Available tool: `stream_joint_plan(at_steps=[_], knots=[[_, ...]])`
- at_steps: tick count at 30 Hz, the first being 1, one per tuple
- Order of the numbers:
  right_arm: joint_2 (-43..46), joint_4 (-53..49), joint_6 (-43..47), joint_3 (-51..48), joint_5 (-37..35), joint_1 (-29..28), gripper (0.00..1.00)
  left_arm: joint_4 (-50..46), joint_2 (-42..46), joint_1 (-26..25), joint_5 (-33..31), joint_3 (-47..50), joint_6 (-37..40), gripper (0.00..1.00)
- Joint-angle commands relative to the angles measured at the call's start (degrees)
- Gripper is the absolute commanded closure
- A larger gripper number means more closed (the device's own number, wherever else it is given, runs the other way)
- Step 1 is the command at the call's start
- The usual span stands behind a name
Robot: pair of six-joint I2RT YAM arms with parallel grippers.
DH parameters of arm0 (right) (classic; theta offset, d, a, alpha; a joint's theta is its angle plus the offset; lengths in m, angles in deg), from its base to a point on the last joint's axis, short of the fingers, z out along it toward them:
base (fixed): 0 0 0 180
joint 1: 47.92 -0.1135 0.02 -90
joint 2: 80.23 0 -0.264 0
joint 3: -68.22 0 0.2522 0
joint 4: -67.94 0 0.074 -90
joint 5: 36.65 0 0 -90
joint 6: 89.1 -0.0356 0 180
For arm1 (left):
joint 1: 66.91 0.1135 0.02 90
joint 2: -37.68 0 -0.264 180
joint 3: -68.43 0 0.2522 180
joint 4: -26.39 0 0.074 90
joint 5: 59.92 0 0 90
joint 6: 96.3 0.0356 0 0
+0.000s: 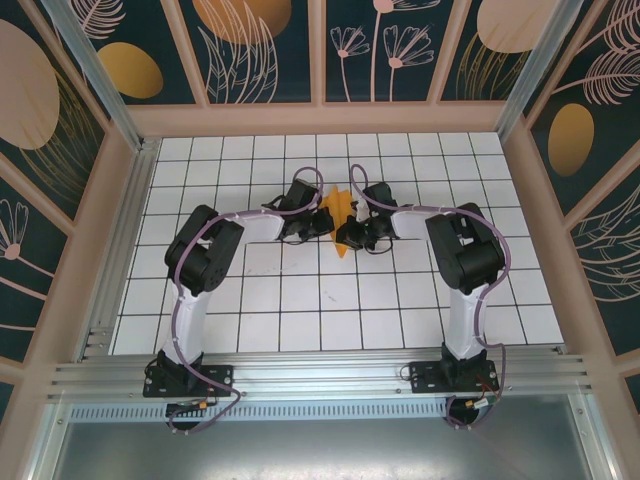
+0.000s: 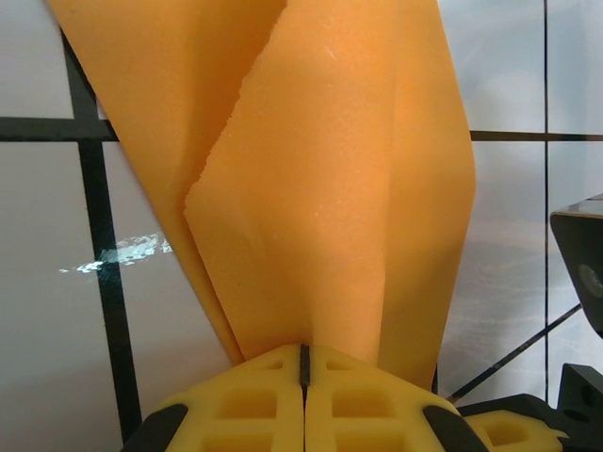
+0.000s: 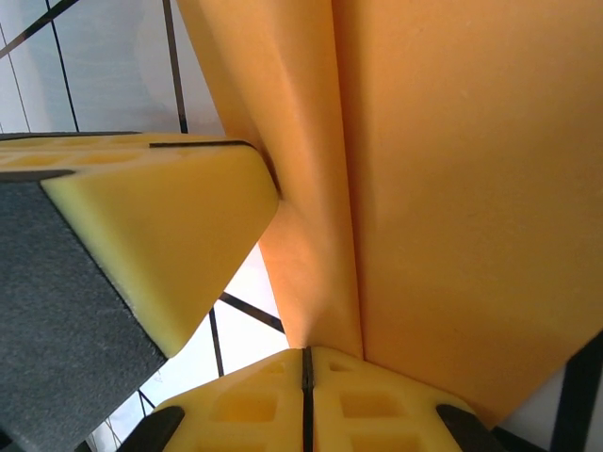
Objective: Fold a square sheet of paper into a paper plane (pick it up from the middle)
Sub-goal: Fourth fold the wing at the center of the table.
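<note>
The white grid table (image 1: 250, 300) spans the middle of the top view. The folded orange paper (image 1: 341, 210) sits just above frame centre, held between the two gripper heads. At bottom centre of each wrist view, the left gripper (image 2: 303, 375) is clamped onto the paper's edge and the right gripper is almost shut on it.

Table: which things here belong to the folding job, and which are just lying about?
Job:
- paper, part-folded, held above the tiles
- left gripper, shut on paper
- right gripper, almost shut on paper

Not the job:
- table, white grid tiles
- walls, leaf pattern with dull orange ovals
</note>
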Motion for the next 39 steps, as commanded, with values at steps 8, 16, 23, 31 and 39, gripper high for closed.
stream_joint_plan(at_steps=[8,16,23,31,39], knots=[[5.62,5.49,-4.24,-2.43,-1.91,1.87,0.91,-9.34,-3.96,0.21,-4.84,-3.13,1.57,0.99],[1.01,3.92,-4.02,4.72,-4.04,3.29,0.95,-8.81,-4.27,0.25,-3.87,-2.46,2.21,1.0],[-4.15,-0.22,-2.8,11.19,-4.57,3.0,0.96,-9.16,-4.57,0.16,-3.56,-2.86,2.62,1.0],[-8.05,-0.57,-2.08,13.99,-2.4,2.67,0.96,-9.32,-4.75,0.19,-3.12,-2.94,2.97,1.0],[-10.11,0.66,-3.92,15.05,-5.34,3.15,0.96,-10.25,-4.76,0.2,-2.17,-2.33,4.74,1.0]])
